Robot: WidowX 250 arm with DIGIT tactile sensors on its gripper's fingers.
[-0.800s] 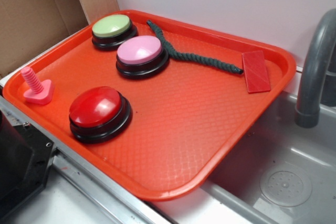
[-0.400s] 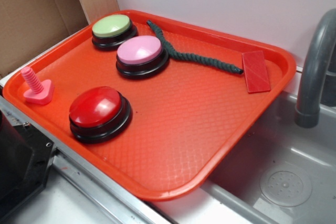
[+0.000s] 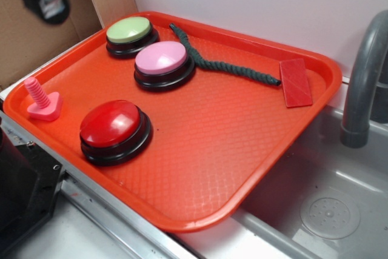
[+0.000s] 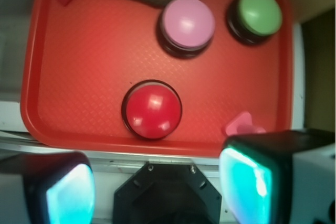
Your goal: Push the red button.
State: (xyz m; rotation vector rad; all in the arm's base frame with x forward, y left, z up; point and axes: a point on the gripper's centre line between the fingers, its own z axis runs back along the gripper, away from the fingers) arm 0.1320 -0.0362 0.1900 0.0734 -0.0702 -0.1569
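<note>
Near the front left corner of the orange tray (image 3: 260, 150) sits the red button (image 3: 112, 125), untouched. High above the tray's far left edge, the gripper (image 4: 157, 192) hangs with fingers (image 4: 247, 182) spread apart, holding nothing.

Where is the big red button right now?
In the exterior view, the red button sits on the orange tray near its front-left edge, beside the pink screw toy and in front of the pink button.

No readable text, labels or numbers anywhere.
</note>
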